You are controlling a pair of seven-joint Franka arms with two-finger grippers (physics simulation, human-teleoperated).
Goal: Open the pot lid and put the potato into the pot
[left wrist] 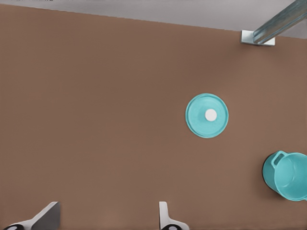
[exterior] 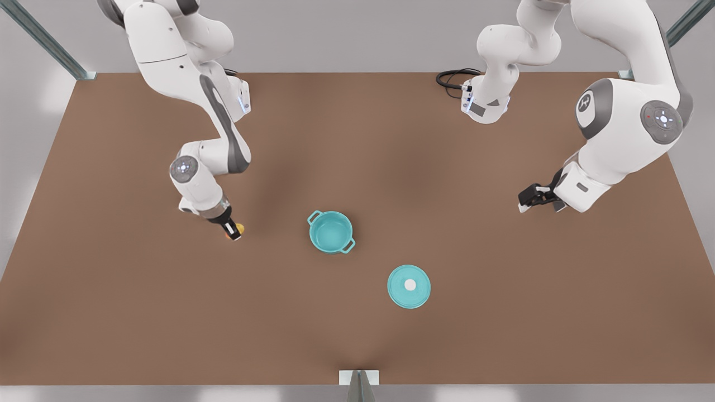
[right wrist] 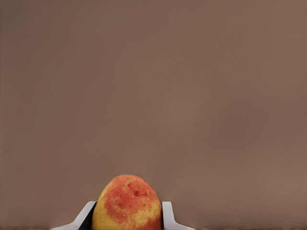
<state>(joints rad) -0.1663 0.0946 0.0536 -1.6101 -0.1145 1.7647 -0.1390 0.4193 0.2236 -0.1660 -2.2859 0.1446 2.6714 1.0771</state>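
Yellow-red potato [right wrist: 127, 203] between right pincer [right wrist: 125, 213] fingers (front view: half-hidden).

Brown worktop [exterior: 357, 335], matte, uniform colour, no markings. Metal frame struts at the far corners: one at the front view's left [exterior: 42, 39], one at the front view's right [exterior: 678, 28]. Another strut with a white bracket [exterior: 359, 378] at the middle of the near edge. Black cable [exterior: 455, 77] looped on the worktop near the far edge. Pale grey surround beyond the edges.
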